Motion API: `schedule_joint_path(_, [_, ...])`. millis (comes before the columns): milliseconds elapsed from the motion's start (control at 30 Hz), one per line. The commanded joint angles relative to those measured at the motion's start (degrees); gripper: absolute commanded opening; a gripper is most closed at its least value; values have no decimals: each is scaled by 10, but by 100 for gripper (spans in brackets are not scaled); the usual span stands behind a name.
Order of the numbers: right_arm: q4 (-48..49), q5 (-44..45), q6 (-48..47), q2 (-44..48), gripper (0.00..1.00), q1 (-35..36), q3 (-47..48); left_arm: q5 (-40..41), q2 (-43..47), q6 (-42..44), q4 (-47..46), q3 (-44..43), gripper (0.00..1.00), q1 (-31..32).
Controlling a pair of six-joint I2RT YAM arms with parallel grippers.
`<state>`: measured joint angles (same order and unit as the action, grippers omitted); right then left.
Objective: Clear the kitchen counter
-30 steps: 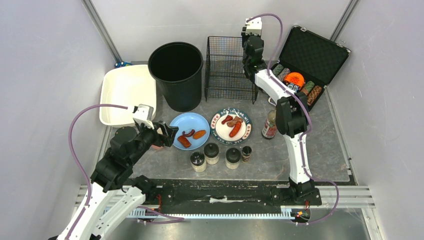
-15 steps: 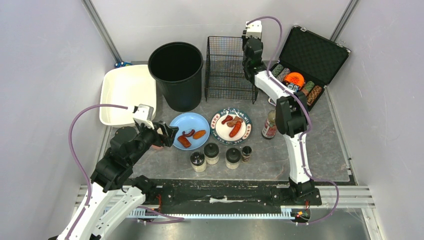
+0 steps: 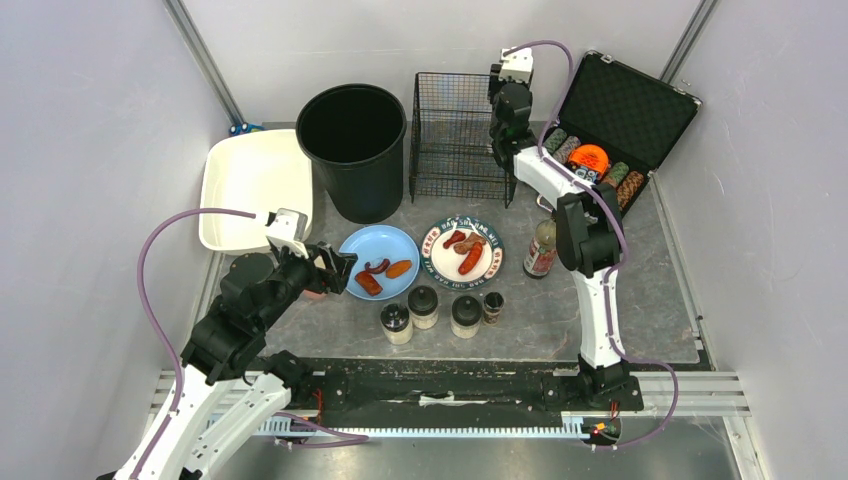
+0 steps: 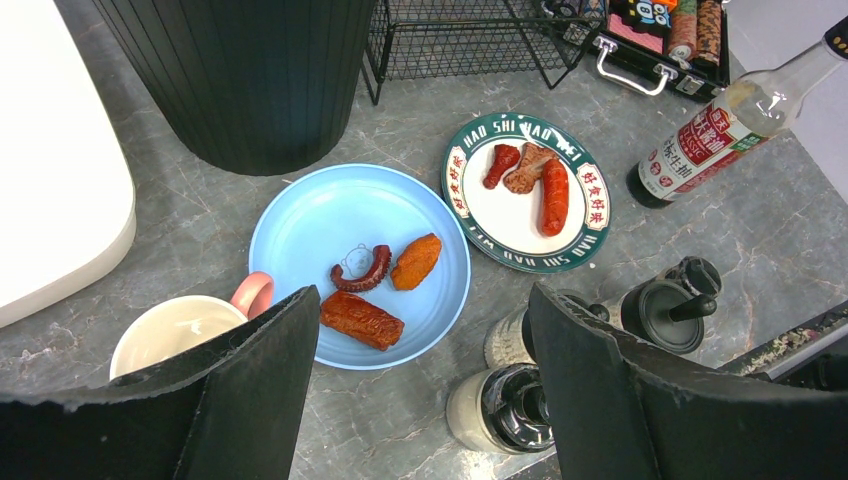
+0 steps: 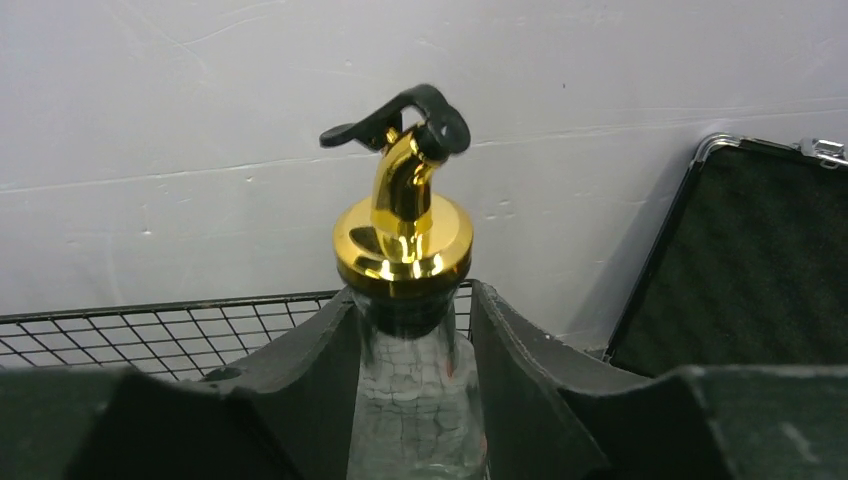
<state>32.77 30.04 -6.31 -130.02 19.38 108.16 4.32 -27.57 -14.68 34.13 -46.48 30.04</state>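
My right hand (image 5: 415, 335), clamped on the gold-spouted bottle (image 5: 403, 238), has come down slightly by the wire basket (image 3: 455, 125); I judge stowage pending.

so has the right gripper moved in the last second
Yes, slightly: the right gripper came down a little, still beside the wire basket.

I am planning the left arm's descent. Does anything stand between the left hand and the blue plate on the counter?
Nothing visible does. The open left hand looks obliquely down at the blue plate on the kitchen counter. A white cup sits beside the plate's edge, partly under one finger.
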Motion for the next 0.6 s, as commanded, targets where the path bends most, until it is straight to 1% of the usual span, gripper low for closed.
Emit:
schedule_joint_path(0, [17,-5,3,42,49,-4,-6,-4,6,27,-13,3,82,2])
schedule_joint_path(133, [15,-10,3,53,64,-4,-6,-3,9,27,-13,3,82,2])
schedule_joint_path(200, [12,-10,-1,63,68,-4,-10,-3,9,27,-13,3,82,2])
schedule_joint_path(367, [7,-12,-12,98,75,-4,-37,-4,10,27,-13,2,82,2])
schedule_joint_path(467, [-8,-10,-21,120,77,-4,-51,-5,13,27,-13,2,82,2])
schedule_joint_path(567, [0,-12,-22,157,84,-4,-95,-6,15,27,-13,2,82,2])
